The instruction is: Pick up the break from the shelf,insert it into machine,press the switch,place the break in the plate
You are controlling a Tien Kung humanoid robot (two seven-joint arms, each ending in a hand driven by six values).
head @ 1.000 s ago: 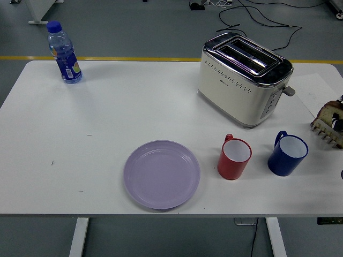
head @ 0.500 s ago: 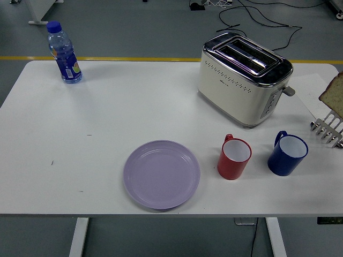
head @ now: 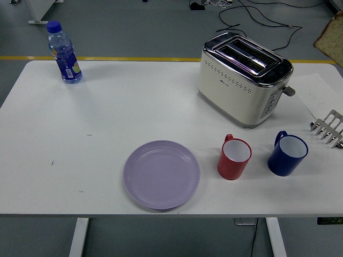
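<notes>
One slice of brown-crusted bread [head: 332, 42] visible at the upper right edge, raised well above the white table [head: 107, 118] and partly cut off by the frame. No fingers or hand in view around it, so grasp not determinable. Below, at the right edge: empty silver wire toast rack [head: 328, 128], standing on the table. Left of the bread and lower: cream and chrome two-slot toaster [head: 244, 77], both slots empty, lever on its right end. In front of the toaster: blue mug [head: 287, 153] and red mug [head: 234, 157], side by side, apart. Further left, near the front edge: empty round lilac plate [head: 162, 174]. At the far left corner: clear plastic water bottle with blue cap [head: 63, 52], upright.
</notes>
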